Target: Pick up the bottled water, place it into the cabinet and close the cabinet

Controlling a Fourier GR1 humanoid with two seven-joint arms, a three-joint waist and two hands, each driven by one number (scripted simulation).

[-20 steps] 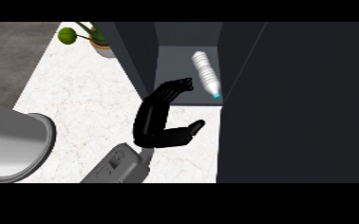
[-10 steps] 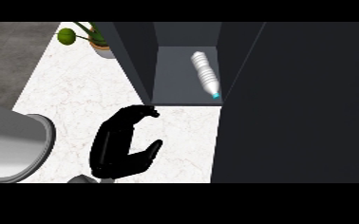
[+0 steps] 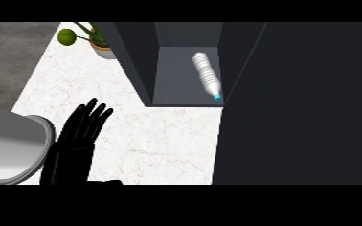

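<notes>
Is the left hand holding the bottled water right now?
No, the bottled water lies inside the cabinet, while the left hand is open over the counter, apart from it.

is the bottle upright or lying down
Lying down: the bottled water rests on its side on the cabinet floor, cap toward the front.

A kitchen: a white marbled surface (image 3: 163, 139) carries a dark open cabinet (image 3: 138, 62) at upper centre, with a potted plant (image 3: 96, 40) in the frame's upper left.
</notes>
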